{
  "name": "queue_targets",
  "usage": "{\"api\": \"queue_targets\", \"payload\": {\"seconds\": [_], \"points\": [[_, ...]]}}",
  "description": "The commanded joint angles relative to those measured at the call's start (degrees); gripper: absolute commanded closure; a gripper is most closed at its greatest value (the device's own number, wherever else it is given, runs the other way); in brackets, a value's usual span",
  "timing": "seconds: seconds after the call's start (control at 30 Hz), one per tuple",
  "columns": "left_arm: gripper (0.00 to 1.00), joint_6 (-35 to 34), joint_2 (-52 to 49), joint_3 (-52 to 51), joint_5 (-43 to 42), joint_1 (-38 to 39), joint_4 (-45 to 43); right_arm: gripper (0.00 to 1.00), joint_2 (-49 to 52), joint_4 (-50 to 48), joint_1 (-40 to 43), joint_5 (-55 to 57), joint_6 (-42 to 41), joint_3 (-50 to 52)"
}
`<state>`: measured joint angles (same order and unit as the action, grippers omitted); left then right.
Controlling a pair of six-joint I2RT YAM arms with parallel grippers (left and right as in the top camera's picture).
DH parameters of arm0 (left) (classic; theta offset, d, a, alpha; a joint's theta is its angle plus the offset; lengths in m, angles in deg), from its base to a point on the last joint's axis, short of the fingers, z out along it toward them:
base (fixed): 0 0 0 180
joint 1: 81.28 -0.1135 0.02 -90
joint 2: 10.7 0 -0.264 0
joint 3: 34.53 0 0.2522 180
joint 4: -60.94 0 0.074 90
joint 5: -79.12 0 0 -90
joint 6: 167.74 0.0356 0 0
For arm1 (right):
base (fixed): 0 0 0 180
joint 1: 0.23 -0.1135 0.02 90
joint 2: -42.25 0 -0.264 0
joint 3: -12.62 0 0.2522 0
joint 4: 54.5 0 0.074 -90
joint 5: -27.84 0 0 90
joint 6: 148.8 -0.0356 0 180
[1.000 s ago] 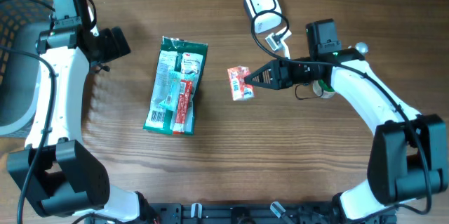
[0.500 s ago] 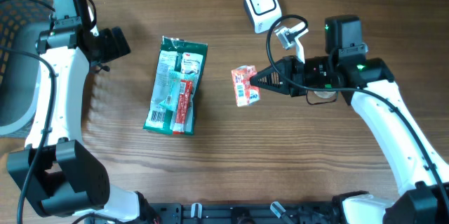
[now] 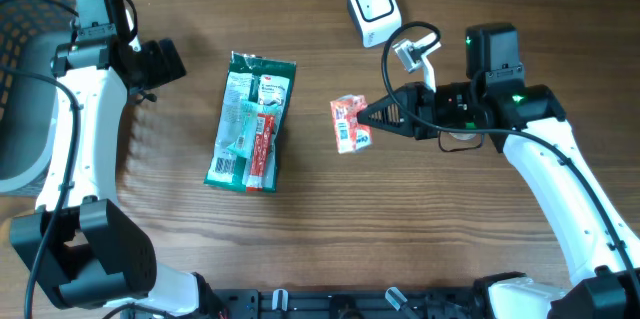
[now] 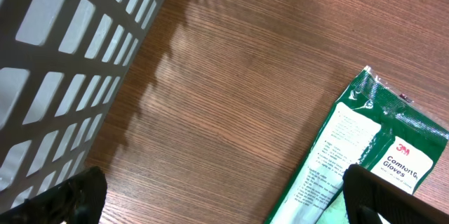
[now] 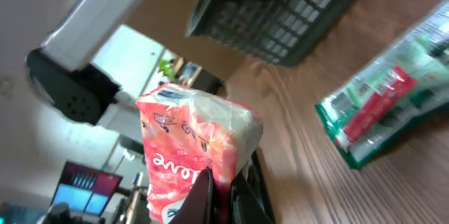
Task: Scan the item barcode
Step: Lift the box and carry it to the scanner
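Note:
The item is a small red and pink snack packet [image 3: 347, 123], held off the table just right of centre. My right gripper [image 3: 368, 116] is shut on the packet's right edge; in the right wrist view the packet [image 5: 196, 143] fills the space above the shut gripper [image 5: 223, 189]. A pale patch shows at the packet's lower end, and a barcode shows on its face in the overhead view. The white scanner [image 3: 372, 1] sits at the far edge, above and right of the packet. My left gripper [image 3: 160, 63] is open at the far left, its fingertips [image 4: 74, 194] wide apart over bare wood.
A green glove pack [image 3: 250, 121] with a red strip lies left of centre; its corner [image 4: 365, 147] shows in the left wrist view. A grey slatted basket [image 4: 56, 62] stands at the table's left edge [image 3: 18, 79].
The right arm has lifted, carrying the packet up and slightly right; it is still moving. The left arm is still.

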<state>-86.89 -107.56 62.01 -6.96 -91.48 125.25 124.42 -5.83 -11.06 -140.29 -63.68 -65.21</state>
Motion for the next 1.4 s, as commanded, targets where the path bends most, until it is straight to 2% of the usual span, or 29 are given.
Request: {"api": "queue_targets", "payload": {"seconds": [0.0, 0.03, 0.17, 0.3, 0.4, 0.5, 0.63, 0.73, 0.8, 0.93, 1.0, 1.37], "points": [[0.00, -0.1, 0.1, 0.4, -0.5, -0.2, -0.2, 0.96, -1.0, 3.5, -1.0, 15.3, -2.9, 0.0], [0.00, -0.1, 0.1, 0.4, -0.5, -0.2, -0.2, 0.96, -1.0, 5.8, -2.2, 24.1, -2.9, 0.0], [0.00, -0.1, 0.1, 0.4, -0.5, -0.2, -0.2, 0.95, -1.0, 9.4, -7.4, 46.9, -4.5, 0.0], [0.00, -0.1, 0.1, 0.4, -0.5, -0.2, -0.2, 0.96, -1.0, 10.0, -11.8, 61.7, -5.9, 0.0], [0.00, -0.1, 0.1, 0.4, -0.5, -0.2, -0.2, 0.96, -1.0, 9.7, -12.2, 63.2, -6.3, -0.9], [0.00, -0.1, 0.1, 0.4, -0.5, -0.2, -0.2, 0.96, -1.0, 11.5, -12.2, 63.5, -9.6, -6.1], [0.00, -0.1, 0.1, 0.4, -0.5, -0.2, -0.2, 0.96, -0.5, 20.1, -12.2, 65.2, -8.6, -21.7], [0.00, -0.1, 0.1, 0.4, -0.5, -0.2, -0.2, 0.96, 3.4, 30.2, -12.2, 70.8, -7.2, -38.3], [0.00, -0.1, 0.1, 0.4, -0.5, -0.2, -0.2, 0.96, 5.9, 32.5, -12.2, 73.2, -6.8, -44.4], [0.00, -0.1, 0.1, 0.4, -0.5, -0.2, -0.2, 0.96, 9.5, 29.8, -12.2, 80.3, -1.9, -45.4], [0.00, -0.1, 0.1, 0.4, -0.5, -0.2, -0.2, 0.96, 12.9, 26.8, -12.2, 83.3, 2.1, -45.3], [0.00, -0.1, 0.1, 0.4, -0.5, -0.2, -0.2, 0.96, 32.1, 12.2, -12.5, 100.6, 12.7, -45.3]]}}
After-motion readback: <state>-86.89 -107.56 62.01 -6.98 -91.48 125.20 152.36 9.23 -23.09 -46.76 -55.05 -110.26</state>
